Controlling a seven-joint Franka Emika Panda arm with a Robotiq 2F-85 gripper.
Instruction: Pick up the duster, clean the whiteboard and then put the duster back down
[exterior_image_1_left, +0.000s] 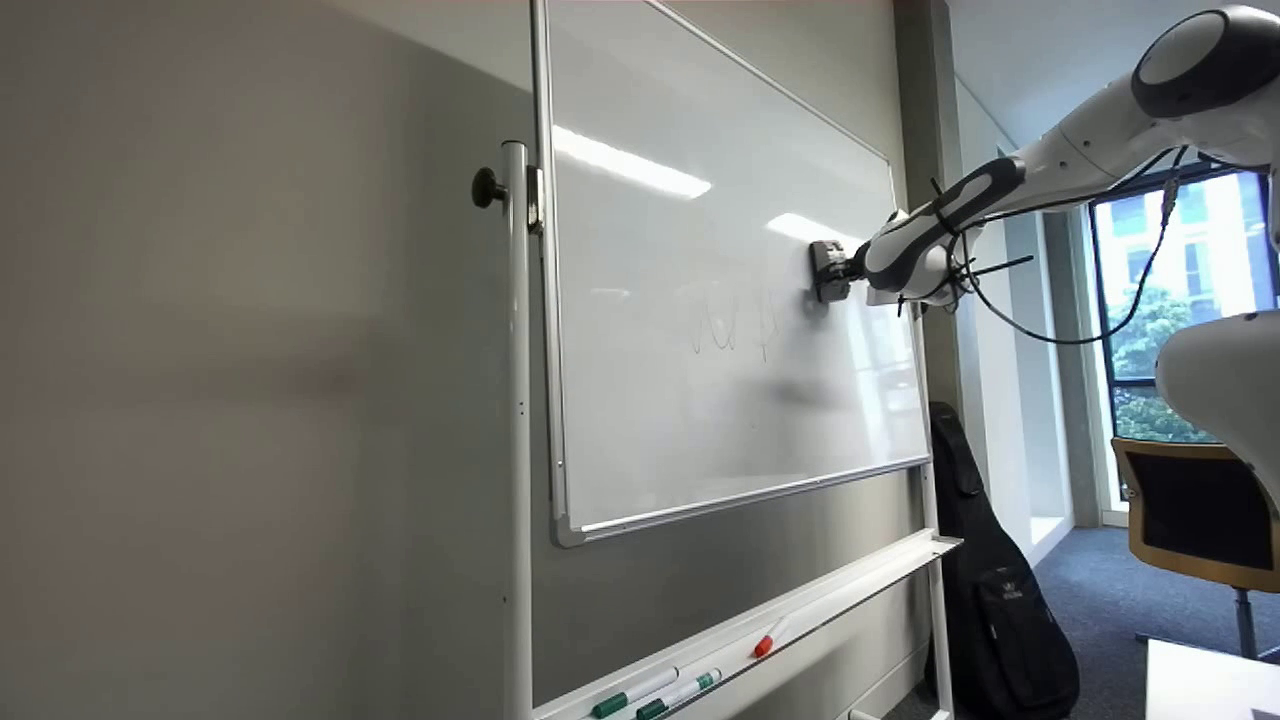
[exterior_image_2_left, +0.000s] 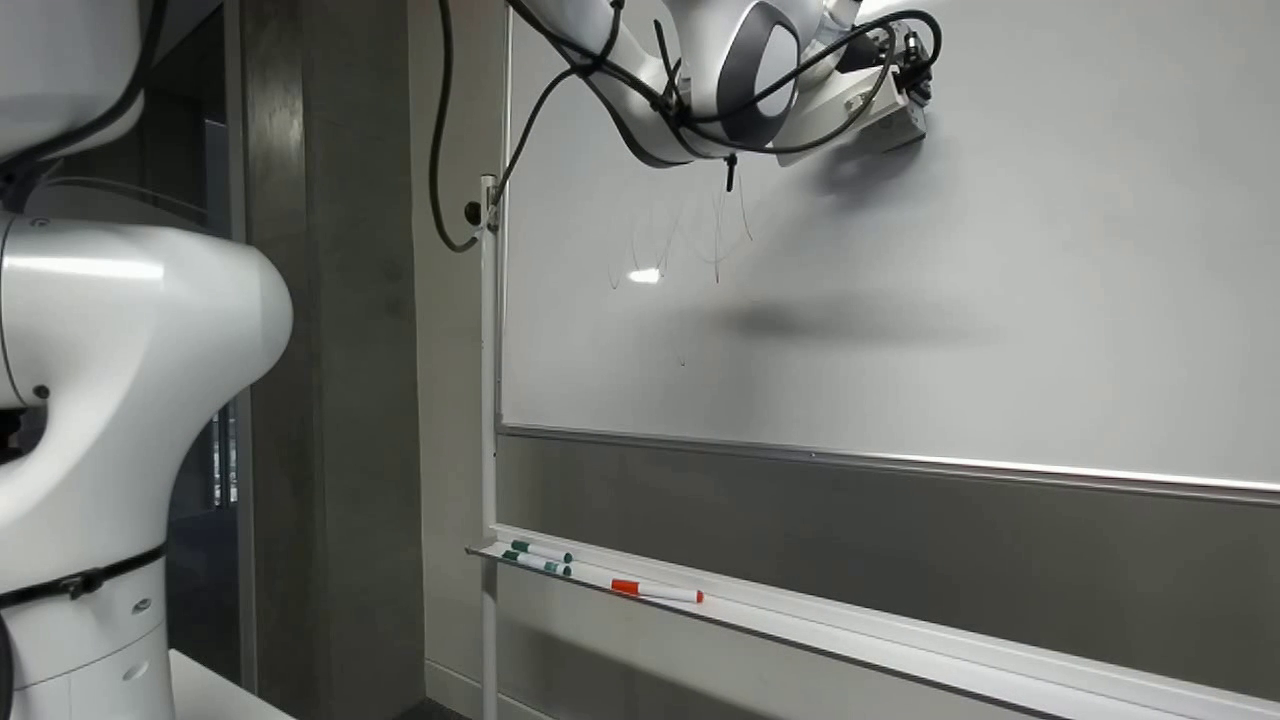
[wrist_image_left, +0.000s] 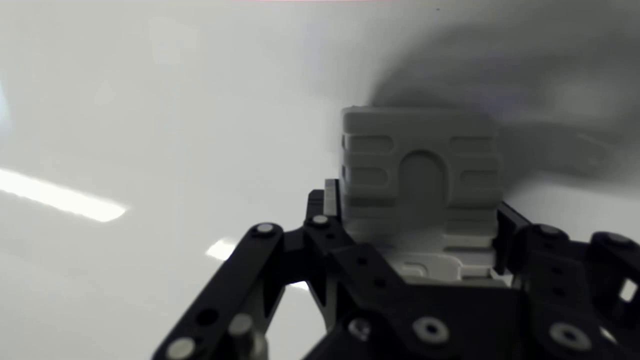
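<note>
Right now the black claw (wrist_image_left: 420, 210) pinches the small, grey, blocky duster (wrist_image_left: 422, 175) up at the big, shiny whiteboard (exterior_image_2_left: 1100, 250), well above its bottom edge. I can't read the thin, faint squiggles (exterior_image_2_left: 717, 255) on it or the tiny tag (exterior_image_1_left: 1011, 590) on the tall black bag (exterior_image_1_left: 985, 545). Two green-capped white pens (exterior_image_1_left: 636, 692) and a red-capped white pen (exterior_image_2_left: 660, 591) lie on the narrow white tray (exterior_image_2_left: 850, 638), toward its left end.

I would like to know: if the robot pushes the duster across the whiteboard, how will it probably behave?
The duster is probably stiff: its moulded back shows no bend inside the gripper. Its blocky shape should hardly roll. The glossy whiteboard may let it slide easily.
</note>
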